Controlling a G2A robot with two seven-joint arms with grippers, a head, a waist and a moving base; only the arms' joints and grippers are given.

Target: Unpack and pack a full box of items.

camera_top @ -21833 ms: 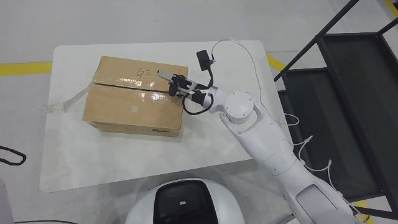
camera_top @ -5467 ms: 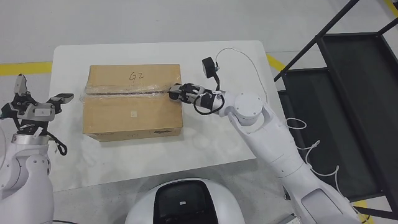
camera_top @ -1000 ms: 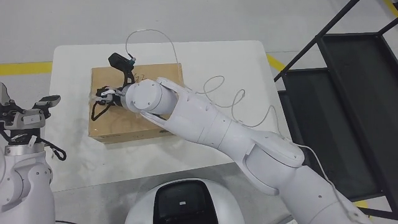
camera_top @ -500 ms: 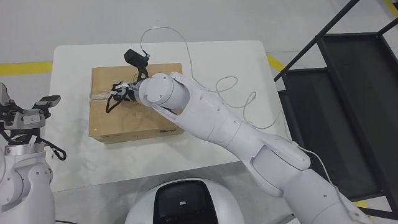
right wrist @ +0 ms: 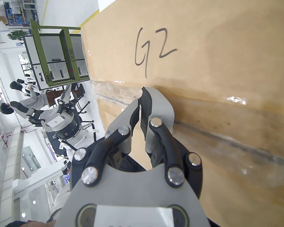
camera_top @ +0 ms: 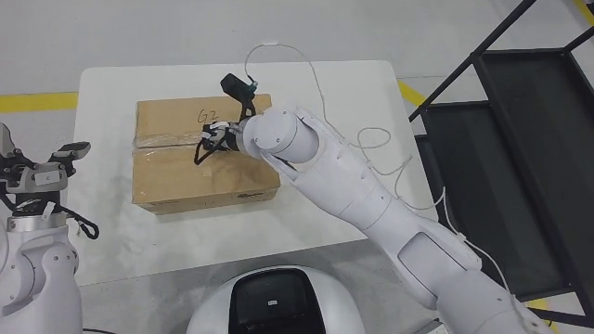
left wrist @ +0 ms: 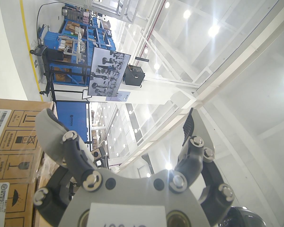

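Box (camera_top: 186,181) on counter (camera_top: 334,102); right end effector (right wrist: 142,99) closed together at top seam; left end effector (left wrist: 118,124) apart, off left edge.

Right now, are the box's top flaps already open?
No, the box has both top flaps lying flat, the right gripper at their seam.

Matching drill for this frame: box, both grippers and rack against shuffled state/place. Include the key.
Things:
1. box
2. left gripper
3. right gripper
4. rack

States and places:
A. shut, at the box's top
B. black, standing beside the table
C. open, off the table's edge
D. brown, closed, on the table

Pairs: 1-D, 2-C, 3-A, 4-B
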